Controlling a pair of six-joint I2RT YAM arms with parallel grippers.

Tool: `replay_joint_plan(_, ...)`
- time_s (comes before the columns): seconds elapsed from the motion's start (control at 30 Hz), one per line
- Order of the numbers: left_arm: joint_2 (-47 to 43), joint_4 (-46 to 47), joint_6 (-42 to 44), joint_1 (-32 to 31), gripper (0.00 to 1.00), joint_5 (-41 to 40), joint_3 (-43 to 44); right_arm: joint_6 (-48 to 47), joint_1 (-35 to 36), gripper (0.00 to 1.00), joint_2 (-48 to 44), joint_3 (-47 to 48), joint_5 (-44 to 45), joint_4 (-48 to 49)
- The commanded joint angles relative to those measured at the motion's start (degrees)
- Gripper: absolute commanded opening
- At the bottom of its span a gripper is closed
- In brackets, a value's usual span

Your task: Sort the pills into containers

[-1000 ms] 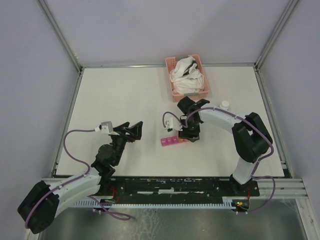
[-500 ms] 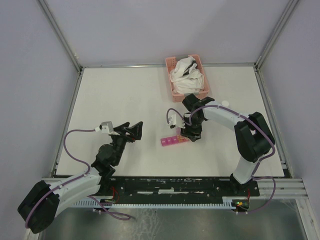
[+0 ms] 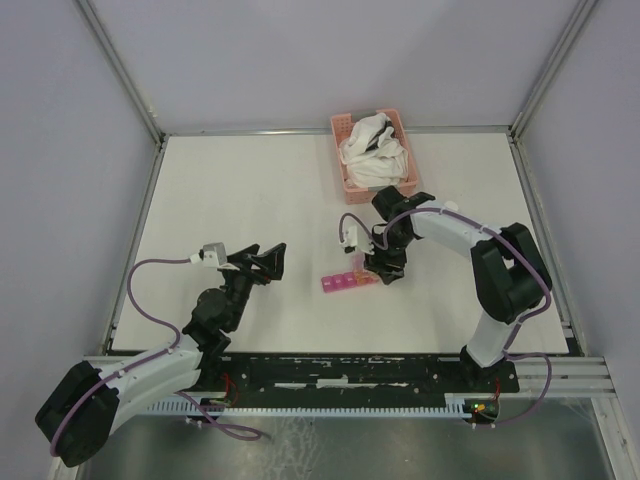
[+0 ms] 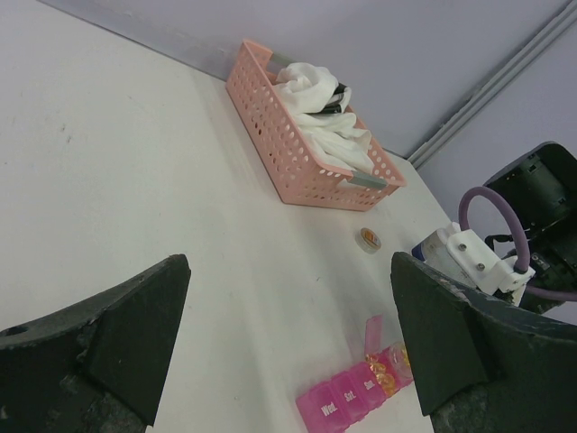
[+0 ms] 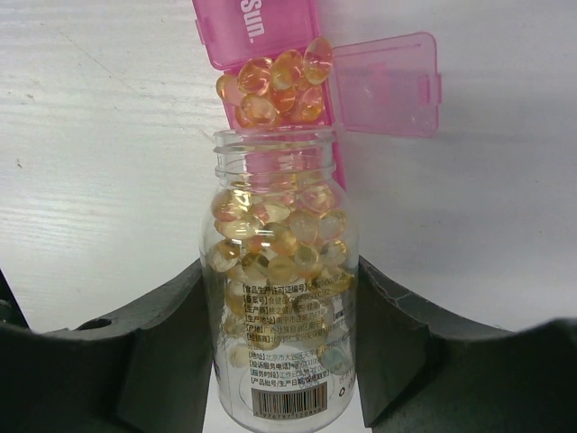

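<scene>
My right gripper (image 5: 281,271) is shut on the clear round jar (image 5: 279,307), which is partly full of amber pills (image 5: 275,239). The jar's open mouth points at the pink strip box (image 3: 348,282). One compartment there has its lid (image 5: 383,86) flipped open and holds a small heap of pills (image 5: 275,81). The compartments beside it are shut, with day labels on their lids. In the left wrist view the box (image 4: 352,401) lies low in frame. My left gripper (image 3: 268,262) is open and empty, well left of the box.
A pink lattice basket (image 3: 345,183) with white cloth stands at the back, behind the right arm; it also shows in the left wrist view (image 4: 297,176). A small round cap (image 4: 369,239) lies on the table to the right of the basket.
My right wrist has shifted a little to the right and back while holding the jar over the box. The left arm has not moved.
</scene>
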Motion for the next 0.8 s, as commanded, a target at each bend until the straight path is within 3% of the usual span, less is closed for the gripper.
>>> replay_joint_plan(0.0, 0.15, 2.64, -2.54, 0.44, 0.99, -0.17, -0.09, -1.11, -1.71, 0.01, -2.5, -0.1, -4.51, 0.17)
replay_joint_plan(0.77, -0.4, 2.72, -2.81, 0.52, 0.99, -0.17, -0.4, -2.41, -7.62, 0.01, -9.17, -4.75, -24.29, 4.12)
